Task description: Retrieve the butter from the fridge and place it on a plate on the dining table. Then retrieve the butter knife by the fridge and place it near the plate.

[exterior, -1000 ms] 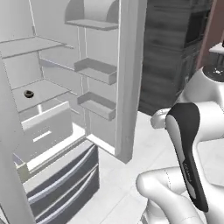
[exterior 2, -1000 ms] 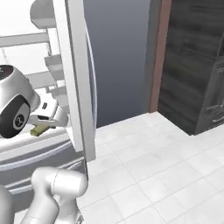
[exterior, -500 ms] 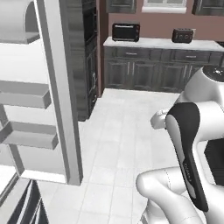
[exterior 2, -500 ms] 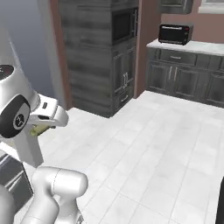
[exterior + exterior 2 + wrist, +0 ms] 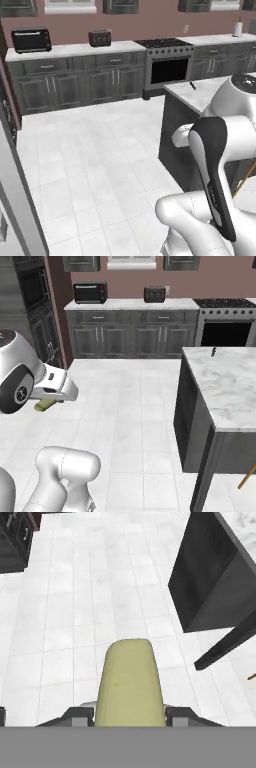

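Observation:
The butter, a pale yellow stick, stands between my two dark fingers in the hand view and points out over the white floor tiles. My gripper is shut on it. From the right base camera, the butter pokes out below the white hand, held at mid height above the floor. The dining table, a white marble top on a dark base, stands to the right. A small dark thing lies at its far edge; I cannot tell what it is. Of the fridge, only the door's edge shows, at the far left of the left base view; the plate and the butter knife are out of view.
Grey cabinets with a toaster oven and a toaster line the back wall, and a stove stands to their right. An orange stool leg shows by the table's near corner. White tiled floor lies between me and the table.
The base has turned away from the open fridge, so the whole scene has swept from the fridge shelves to the kitchen wall and the dining table. The butter stays gripped.

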### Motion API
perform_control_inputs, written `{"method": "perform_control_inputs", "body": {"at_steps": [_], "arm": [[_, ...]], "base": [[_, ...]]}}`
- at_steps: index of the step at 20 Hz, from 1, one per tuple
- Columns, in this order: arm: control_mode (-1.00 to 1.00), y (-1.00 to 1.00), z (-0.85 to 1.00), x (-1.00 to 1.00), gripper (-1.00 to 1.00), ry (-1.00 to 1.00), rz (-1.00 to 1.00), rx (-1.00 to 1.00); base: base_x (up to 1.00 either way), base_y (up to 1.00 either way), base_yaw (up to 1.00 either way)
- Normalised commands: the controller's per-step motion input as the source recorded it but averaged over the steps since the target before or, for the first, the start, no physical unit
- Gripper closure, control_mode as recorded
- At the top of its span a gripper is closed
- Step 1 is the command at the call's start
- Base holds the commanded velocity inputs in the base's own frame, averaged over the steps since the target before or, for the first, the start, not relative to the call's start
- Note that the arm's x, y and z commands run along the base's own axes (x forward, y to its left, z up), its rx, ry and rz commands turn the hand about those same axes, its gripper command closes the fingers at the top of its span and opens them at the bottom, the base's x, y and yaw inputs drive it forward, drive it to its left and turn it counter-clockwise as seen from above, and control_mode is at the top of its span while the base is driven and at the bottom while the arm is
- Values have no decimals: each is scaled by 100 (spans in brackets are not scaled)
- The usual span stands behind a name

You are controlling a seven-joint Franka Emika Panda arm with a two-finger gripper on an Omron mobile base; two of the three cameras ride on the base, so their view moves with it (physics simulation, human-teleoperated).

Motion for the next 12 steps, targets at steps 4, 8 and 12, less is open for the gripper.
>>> {"method": "perform_control_inputs", "body": {"at_steps": [4, 8, 12], "arm": [[100, 0, 0, 0, 100, 0, 0, 0], [100, 0, 0, 0, 100, 0, 0, 0], [100, 0, 0, 0, 100, 0, 0, 0]], "base": [[0, -13, -36], [0, -72, -2], [0, -99, 0]]}}
